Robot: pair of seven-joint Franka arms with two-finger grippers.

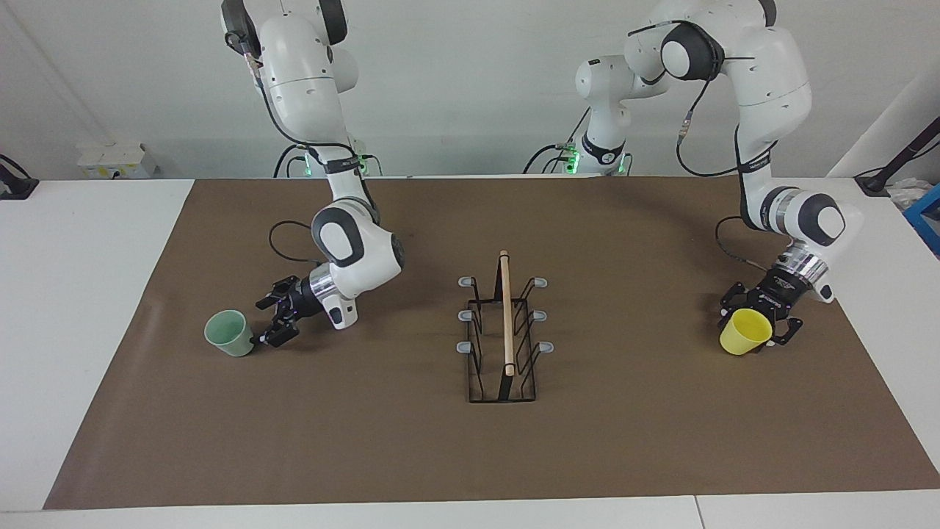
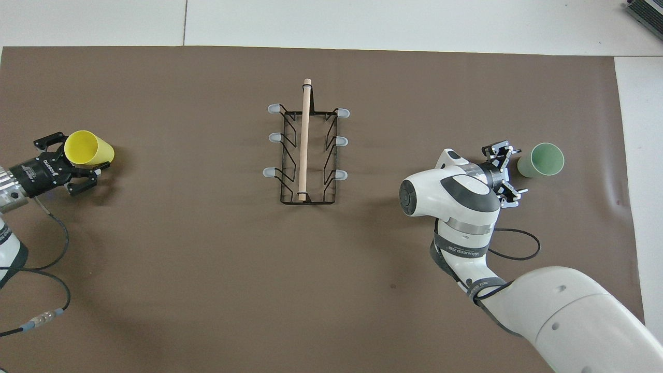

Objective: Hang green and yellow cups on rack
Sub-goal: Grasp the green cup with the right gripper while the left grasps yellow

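The left gripper (image 1: 756, 327) is closing its fingers on the bright yellow tapered plastic cup (image 1: 745, 332) at the left arm's end of the brown-covered tabletop (image 1: 624, 441). The right gripper (image 1: 273, 317), fingers apart, sits low just beside the pale mint green plastic cup (image 1: 229, 333), which stands upright at the right arm's end. The black wire rack (image 1: 503, 330) with its wooden rod stands between them. To my eye, the fingers should straddle the green cup's wall squarely before closing.

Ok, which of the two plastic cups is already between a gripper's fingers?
The bright yellow tapered plastic cup, between the left gripper fingers; the mint green one sits free.
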